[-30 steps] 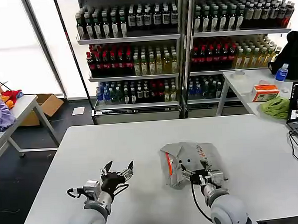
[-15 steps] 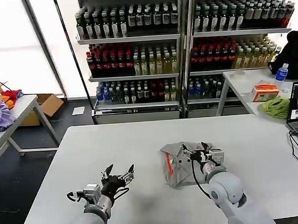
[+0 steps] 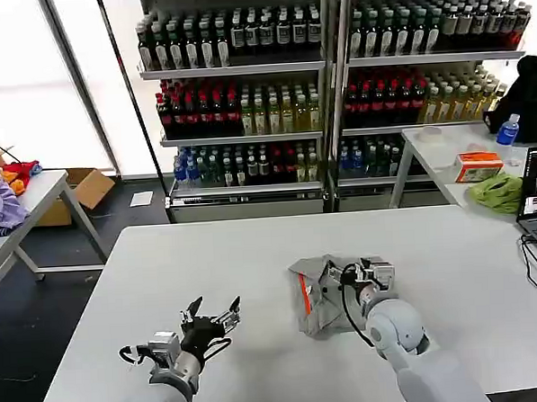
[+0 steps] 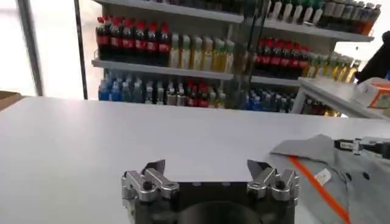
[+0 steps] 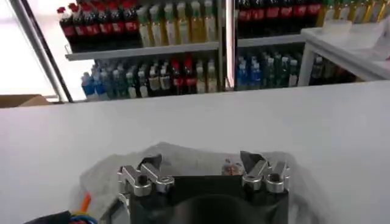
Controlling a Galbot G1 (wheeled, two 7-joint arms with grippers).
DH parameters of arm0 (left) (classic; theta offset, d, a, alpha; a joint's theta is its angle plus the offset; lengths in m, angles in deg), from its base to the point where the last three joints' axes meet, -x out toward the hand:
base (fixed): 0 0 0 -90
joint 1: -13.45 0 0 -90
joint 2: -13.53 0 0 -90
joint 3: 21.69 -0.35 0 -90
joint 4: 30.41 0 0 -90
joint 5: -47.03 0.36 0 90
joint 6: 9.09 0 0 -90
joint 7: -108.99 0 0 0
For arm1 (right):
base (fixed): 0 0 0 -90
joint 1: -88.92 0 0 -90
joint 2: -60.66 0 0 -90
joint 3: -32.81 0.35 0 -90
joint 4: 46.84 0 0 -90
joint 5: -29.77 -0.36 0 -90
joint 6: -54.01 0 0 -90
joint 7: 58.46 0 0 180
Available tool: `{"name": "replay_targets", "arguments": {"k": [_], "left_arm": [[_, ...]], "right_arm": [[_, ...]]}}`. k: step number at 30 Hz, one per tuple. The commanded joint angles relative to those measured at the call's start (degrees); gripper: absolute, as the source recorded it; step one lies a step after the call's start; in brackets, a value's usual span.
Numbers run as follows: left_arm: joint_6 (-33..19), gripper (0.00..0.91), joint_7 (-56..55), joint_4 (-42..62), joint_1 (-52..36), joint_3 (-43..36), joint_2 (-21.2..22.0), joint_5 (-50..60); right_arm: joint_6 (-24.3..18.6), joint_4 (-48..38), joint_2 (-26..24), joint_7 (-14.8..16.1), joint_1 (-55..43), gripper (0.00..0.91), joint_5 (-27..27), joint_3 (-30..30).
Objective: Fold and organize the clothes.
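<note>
- Head view: the grey T-shirt (image 3: 323,293) lies in a rough folded bundle on the white tabletop (image 3: 209,267), a little to the robot's right of the middle, its orange-red neck label facing the robot's left.
- Right pincer (image 3: 358,274) hovers over the T-shirt's right half, on the side away from the label; whether it touches the cloth cannot be told.
- Right wrist view: the right pincer (image 5: 204,167) has its fingers (image 5: 148,173) spread apart with nothing between them, and the T-shirt (image 5: 183,155) lies just beyond it.
- Left pincer (image 3: 211,312) sits well to the left of the T-shirt, low over bare tabletop about midway between the front and far edges.
- Left wrist view: the left pincer (image 4: 207,171) is spread wide and empty; the T-shirt (image 4: 317,164) shows off to one side with its orange stripe.
- Behind the T-shirt, past the tabletop's far edge, stand shelves (image 3: 244,69) of bottled drinks.
</note>
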Motion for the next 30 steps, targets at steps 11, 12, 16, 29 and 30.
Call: {"name": "replay_targets", "arguments": {"k": [11, 12, 16, 29, 30], "left_arm": [[0.0, 0.907, 0.3, -0.5, 0.9, 0.5, 0.3, 0.1], [0.0, 0.907, 0.3, -0.6, 1.0, 0.4, 0.3, 0.2], [0.0, 0.907, 0.7, -0.8, 1.3, 0.1, 0.5, 0.3], [0.0, 0.907, 1.5, -1.7, 2.5, 0.1, 1.3, 0.8], [0.0, 0.907, 1.5, -1.9, 2.6, 0.3, 1.2, 0.8]], "right_arm": [[-1.0, -2.6, 1.5, 1.4, 0.4, 0.907, 0.2, 0.9], [-1.4, -2.0, 1.4, 1.6, 0.4, 0.907, 0.6, 1.2], [-1.9, 3.6, 0.9, 1.9, 0.8, 0.907, 0.6, 3.0], [-0.7, 4.6, 1.9, 1.1, 0.6, 0.907, 1.4, -1.7], [-0.4, 3.7, 2.0, 0.7, 0.1, 0.907, 1.3, -2.1]]}}
